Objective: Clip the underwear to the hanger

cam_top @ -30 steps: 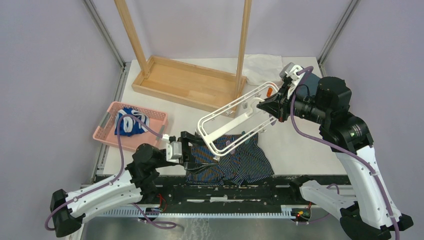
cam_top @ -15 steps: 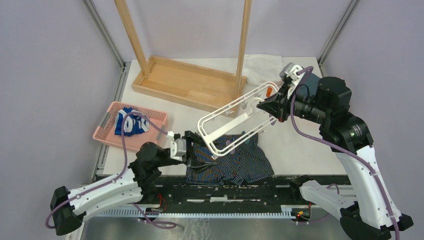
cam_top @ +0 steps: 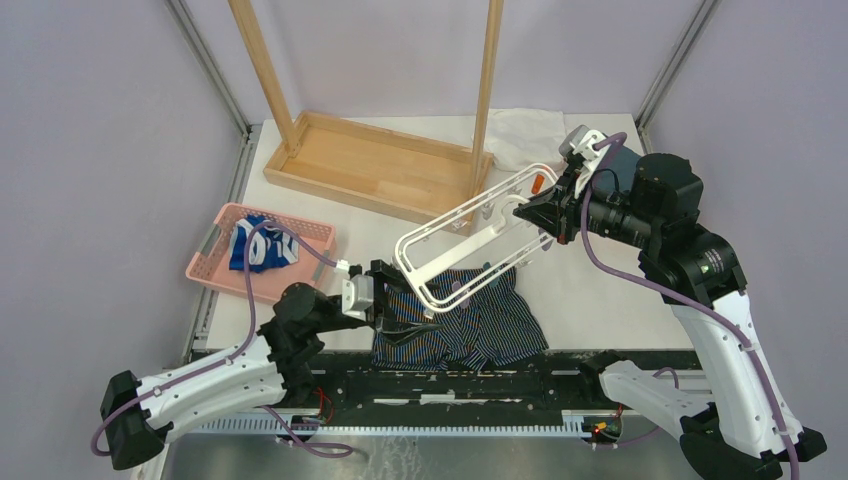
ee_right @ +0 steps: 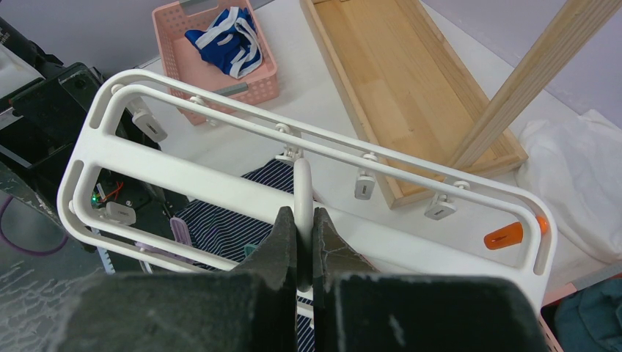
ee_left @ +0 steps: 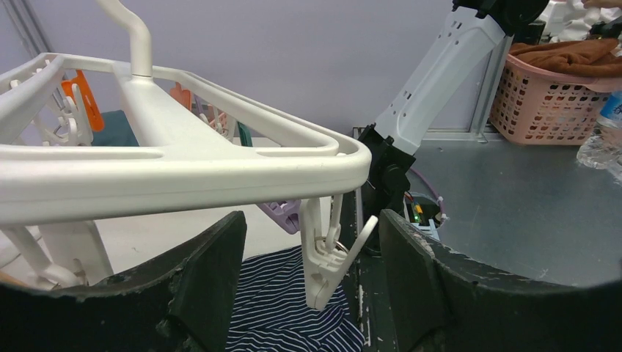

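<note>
Hiding part of the underwear (cam_top: 490, 325), the hanger (ee_left: 183, 172), hook (ee_right: 302, 183) pinched in right hand (ee_right: 297, 242); left hand (ee_left: 308, 227) wide near a clip (ee_left: 326, 257).

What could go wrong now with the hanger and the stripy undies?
The right pincer holds the hanger only by its thin hook, so a nudge might swing it. The white clip dangles loose inside the open left pincer and might slip aside. The underwear lies below the clip, not in it, so the clip may pinch nothing.
</note>
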Robot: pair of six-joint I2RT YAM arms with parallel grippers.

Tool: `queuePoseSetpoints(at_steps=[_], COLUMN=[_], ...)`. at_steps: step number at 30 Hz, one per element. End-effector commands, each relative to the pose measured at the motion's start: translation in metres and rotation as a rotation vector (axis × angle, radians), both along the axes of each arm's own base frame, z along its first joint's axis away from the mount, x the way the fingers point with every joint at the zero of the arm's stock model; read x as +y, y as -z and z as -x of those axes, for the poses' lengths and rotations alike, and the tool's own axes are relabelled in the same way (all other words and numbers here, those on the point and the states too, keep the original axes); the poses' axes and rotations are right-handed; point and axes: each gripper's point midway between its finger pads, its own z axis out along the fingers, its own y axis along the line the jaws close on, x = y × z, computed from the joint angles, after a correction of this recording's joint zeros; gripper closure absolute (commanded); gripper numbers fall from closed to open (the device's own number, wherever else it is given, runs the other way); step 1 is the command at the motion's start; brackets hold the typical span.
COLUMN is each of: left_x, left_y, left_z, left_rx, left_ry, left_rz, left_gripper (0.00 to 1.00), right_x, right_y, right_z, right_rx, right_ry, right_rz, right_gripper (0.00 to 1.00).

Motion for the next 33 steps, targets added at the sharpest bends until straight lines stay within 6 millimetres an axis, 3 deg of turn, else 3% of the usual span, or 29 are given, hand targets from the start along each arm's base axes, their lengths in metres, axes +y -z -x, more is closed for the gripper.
queuePoseSetpoints(at_steps=[1,27,33], left_x=[0.0018,0.003,0.0016], left_y=[-0.0328,-0.0397,-0.0385], left_z=[0.0067,0.0129,0.0121], left_rx=[-0.019,-0.018,-0.013], left_ry=[0.028,0.06,0.06], left_rz=[0.084,0.115,0.11], left_gripper=[0.26,0.34,0.42], right_x=[0.0035,0.0042,0.004], right_y=[-0.0422,-0.0385,-0.0381], right_z=[-0.0016,-0.0023,-0.0026], right_rx=[-0.153,-0.141,-0.141], right_ry=[-0.016,-0.015,-0.014], right_rz=[-0.073,-0.078,-0.077], right_gripper=[1.0,1.0,1.0])
